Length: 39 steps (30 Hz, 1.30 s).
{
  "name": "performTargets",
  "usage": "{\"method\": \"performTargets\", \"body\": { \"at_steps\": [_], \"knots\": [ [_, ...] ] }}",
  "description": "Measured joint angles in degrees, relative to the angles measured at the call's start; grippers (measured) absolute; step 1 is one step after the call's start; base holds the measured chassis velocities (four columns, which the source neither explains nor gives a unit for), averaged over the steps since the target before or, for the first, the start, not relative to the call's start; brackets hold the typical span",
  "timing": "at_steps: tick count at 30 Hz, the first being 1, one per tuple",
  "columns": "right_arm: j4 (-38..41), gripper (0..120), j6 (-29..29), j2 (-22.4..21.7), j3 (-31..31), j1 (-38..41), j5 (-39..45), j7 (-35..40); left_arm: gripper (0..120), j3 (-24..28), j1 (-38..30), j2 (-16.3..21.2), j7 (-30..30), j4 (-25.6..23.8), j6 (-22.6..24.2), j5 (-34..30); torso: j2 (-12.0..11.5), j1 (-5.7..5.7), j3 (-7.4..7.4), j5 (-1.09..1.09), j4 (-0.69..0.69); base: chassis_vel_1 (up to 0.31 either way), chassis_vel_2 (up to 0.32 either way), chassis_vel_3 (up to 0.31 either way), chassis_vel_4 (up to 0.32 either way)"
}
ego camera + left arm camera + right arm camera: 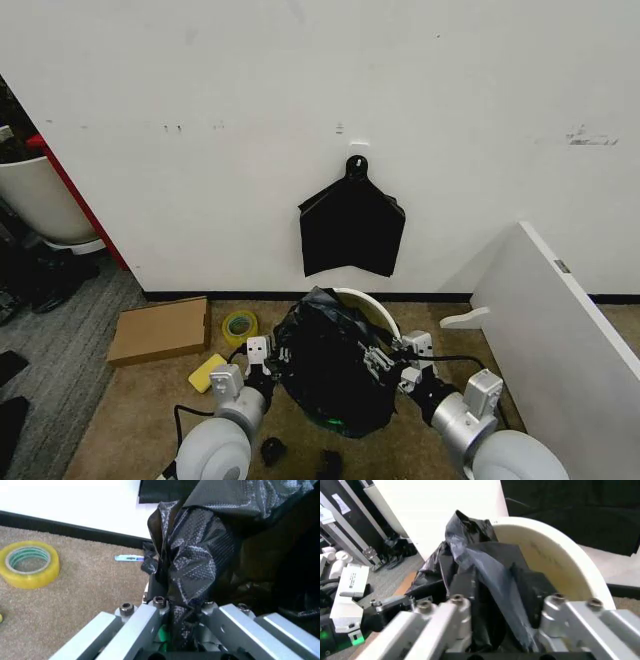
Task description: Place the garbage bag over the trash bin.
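You have the left gripper clenched on the garbage bag (325,365) at its 9 o'clock edge, right gripper (392,362) still closing on it at 3 o'clock. The bag drapes the trash bin (375,305) on the carpet; only the far rim is bare. Risk: thin film tears or slips if you pull unevenly. No legible writing.

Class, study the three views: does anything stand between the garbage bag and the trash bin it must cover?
Nothing visible does. The garbage bag already drapes the trash bin, whose far rim is bare. The left gripper pinches bag plastic directly, and the right gripper is still closing on it.
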Motion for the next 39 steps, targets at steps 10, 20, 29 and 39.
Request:
{"method": "performTargets", "body": {
  "at_steps": [10,20,29,39],
  "knots": [
    [0.1,0,0.5,0.0,-0.3,0.0,-1.0,0.4,1,0.5,0.1,0.0,0.2,-0.1,0.1,0.2,0.0,0.00,0.00,0.00,0.00,0.000,0.000,0.000,0.000],
    [-0.5,0,1.7,0.5,1.5,3.1,0.4,6.0,0,0.5,0.7,0.8,1.4,0.1,-0.1,2.6,0.0,0.00,0.00,0.00,0.00,0.000,0.000,0.000,0.000],
    [-3.1,0,0.8,-0.6,3.6,5.3,0.7,9.2,0,0.6,1.2,1.5,2.5,0.2,-0.8,5.2,0.0,0.00,0.00,0.00,0.00,0.000,0.000,0.000,0.000],
    [-8.9,0,-1.1,-2.1,4.7,8.3,2.1,9.9,0,2.7,1.4,4.4,7.5,0.1,-1.2,11.9,0.0,0.00,0.00,0.00,-0.01,0.000,0.000,0.000,0.000]
  ]
}}
